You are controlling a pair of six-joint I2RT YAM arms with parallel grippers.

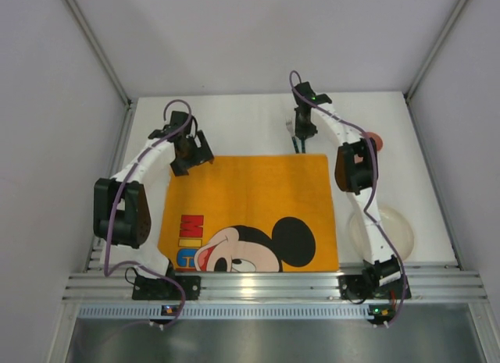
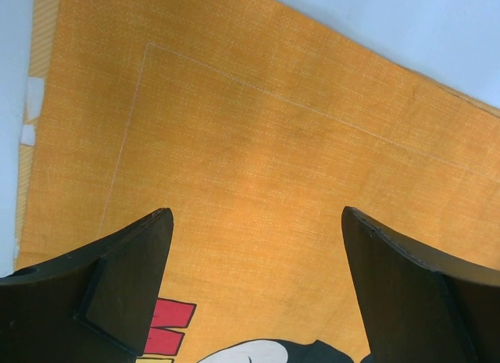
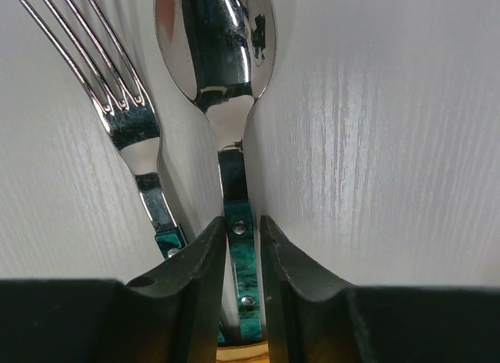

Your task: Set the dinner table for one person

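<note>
The dinner table is a white tabletop with a silver rail along its near edge. A spoon and a fork, both with green handles, lie side by side on it just beyond the far edge of the orange Mickey Mouse placemat. My right gripper is down at the table, its jaws drawn in close on the spoon's green handle; the fork lies just left of the left finger. My left gripper is open and empty, hovering over the placemat's far left corner.
A pale round plate sits on the table right of the placemat, partly behind the right arm. A small reddish object shows at the far right, mostly hidden by the arm. Grey walls close in the table on three sides.
</note>
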